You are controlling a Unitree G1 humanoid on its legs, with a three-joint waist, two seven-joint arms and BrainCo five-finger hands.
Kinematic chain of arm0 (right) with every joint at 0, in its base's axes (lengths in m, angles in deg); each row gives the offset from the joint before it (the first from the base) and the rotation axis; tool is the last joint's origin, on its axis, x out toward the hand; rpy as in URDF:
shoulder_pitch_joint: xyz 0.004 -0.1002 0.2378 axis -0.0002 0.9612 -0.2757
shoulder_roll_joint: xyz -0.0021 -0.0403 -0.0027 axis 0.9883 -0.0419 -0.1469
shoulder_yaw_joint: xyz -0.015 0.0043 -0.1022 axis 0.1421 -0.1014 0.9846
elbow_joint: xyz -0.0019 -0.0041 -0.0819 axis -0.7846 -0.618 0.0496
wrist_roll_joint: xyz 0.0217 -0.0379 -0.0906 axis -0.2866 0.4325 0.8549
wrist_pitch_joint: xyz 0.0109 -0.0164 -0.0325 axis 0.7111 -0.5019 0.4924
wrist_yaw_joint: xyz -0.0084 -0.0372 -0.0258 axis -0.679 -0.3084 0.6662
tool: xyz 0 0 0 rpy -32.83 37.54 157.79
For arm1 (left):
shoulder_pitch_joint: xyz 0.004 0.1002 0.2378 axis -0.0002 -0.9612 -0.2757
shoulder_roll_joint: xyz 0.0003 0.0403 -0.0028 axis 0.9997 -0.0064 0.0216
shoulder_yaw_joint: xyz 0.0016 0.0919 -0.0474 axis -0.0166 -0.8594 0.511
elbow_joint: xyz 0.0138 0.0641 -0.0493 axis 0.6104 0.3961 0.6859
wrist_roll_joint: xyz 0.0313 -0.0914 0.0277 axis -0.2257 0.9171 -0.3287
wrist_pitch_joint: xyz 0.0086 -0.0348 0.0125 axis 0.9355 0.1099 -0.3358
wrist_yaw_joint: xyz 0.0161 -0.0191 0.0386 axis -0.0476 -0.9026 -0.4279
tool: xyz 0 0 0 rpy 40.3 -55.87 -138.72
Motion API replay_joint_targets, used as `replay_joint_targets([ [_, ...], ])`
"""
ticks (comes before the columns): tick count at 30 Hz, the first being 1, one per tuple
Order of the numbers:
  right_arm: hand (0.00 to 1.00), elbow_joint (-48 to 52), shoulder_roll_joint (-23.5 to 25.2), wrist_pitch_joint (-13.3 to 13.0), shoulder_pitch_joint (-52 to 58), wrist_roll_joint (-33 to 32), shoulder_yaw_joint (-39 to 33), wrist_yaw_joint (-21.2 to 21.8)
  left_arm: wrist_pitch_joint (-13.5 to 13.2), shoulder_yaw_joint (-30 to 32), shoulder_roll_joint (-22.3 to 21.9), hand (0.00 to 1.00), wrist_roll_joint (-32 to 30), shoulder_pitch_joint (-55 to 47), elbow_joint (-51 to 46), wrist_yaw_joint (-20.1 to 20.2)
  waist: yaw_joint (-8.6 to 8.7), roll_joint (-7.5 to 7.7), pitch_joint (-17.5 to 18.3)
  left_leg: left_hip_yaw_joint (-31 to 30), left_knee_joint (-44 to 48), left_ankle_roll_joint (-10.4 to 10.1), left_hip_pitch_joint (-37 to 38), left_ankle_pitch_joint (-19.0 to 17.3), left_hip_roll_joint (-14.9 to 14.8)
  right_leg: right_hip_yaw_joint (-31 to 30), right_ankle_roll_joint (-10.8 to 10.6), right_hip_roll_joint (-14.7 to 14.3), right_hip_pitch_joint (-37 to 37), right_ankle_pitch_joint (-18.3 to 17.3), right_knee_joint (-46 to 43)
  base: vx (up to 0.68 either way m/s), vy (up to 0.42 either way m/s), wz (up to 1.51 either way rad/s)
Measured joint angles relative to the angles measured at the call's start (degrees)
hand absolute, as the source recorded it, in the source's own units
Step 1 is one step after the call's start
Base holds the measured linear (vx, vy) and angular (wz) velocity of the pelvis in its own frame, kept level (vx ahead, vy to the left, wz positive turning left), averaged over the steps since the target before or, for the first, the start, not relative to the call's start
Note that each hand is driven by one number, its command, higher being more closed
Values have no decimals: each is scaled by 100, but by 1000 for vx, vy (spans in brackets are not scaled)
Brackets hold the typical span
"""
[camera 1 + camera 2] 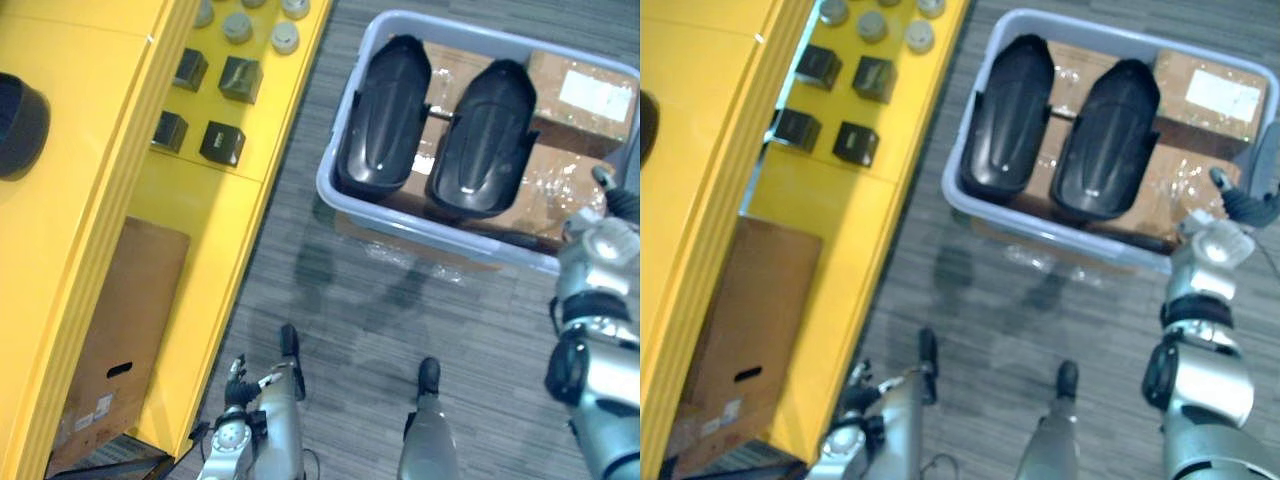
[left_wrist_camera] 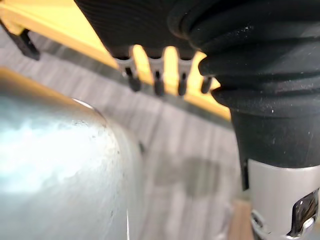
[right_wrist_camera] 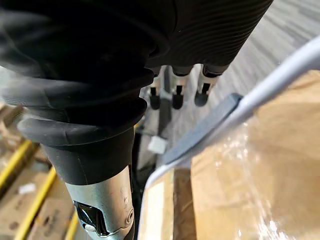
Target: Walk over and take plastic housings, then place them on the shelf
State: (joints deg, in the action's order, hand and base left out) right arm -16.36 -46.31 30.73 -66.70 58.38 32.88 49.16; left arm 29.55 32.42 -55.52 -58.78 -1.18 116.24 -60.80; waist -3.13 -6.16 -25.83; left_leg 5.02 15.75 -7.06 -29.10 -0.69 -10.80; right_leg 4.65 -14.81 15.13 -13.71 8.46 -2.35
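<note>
Two housings point(image 1: 385, 115) in bin point(image 3: 200, 131) | left hand point(image 2: 158, 75) slack; empty | right hand point(image 3: 177, 92) slack; beside bin rim

The floor point(image 1: 350, 310) under me is grey carpet with fine darker streaks, and soft, blurred shadows lie on it just ahead. Along my left runs a yellow shelf unit point(image 1: 80, 230) in stepped tiers, unevenly lit and slightly glossy. On one tier sit 4 small black boxes point(image 1: 222, 143) in 2 rows, with round grey caps point(image 1: 238, 27) just past them. A brown cardboard box point(image 1: 120, 340) with a hand slot sits low in the unit, nearest me. Off to my right, yellow bars point(image 3: 17, 157) cross more brown cardboard down low.
</note>
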Motion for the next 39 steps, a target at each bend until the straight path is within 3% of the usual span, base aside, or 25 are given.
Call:
replay_joint_targets([
  [9, 0, -313, -300, 102, -751, -16, 755, 230, -81, -147, 48, 0, 49, 131, -2, 38, -83, -22, -154, -21, -560, -25, -1, 393, 33, 21, 4, -29, -244, 66, -2, -25, 1, 1],
  [15, 0, 608, -338, 70, -772, 148, 753, 25, -76, -186, 49, 0, 59, 266, 23, 32, -91, -8, -273, -144, -767, -74, -25, 562, 35, 20, 4, -72, -337, 66, -1, -52, -19, 2],
  [21, 0, 1179, -138, -53, -772, 420, 740, -274, -79, -190, 47, 0, 64, 276, 37, 26, -85, -2, -277, -174, -765, -76, -25, 593, 35, 21, 6, -79, -336, 65, 0, -35, -10, 0],
  [27, 0, 1223, 107, -56, -767, 501, 740, -250, -84, -191, 52, 0, 234, 282, 70, 36, -95, 1, -278, -254, -991, -121, -25, 759, 35, 39, 24, -112, -406, 54, -10, -46, -14, 2],
  [33, 0, 358, 147, -19, -804, 480, 753, 101, -79, -204, 54, 0, 263, 407, 257, 52, -139, 1, -278, -339, -1520, -162, 79, 1137, 35, 190, 180, -149, -477, -41, -8, -55, -30, 6],
  [39, 0, -499, 149, 206, -1121, 487, 937, 403, -86, -378, 103, 0, 283, 452, 315, 89, -177, 1, -278, -382, -2040, -207, 195, 1487, 35, 322, 292, -169, -564, -142, 34, -75, -22, 0],
])
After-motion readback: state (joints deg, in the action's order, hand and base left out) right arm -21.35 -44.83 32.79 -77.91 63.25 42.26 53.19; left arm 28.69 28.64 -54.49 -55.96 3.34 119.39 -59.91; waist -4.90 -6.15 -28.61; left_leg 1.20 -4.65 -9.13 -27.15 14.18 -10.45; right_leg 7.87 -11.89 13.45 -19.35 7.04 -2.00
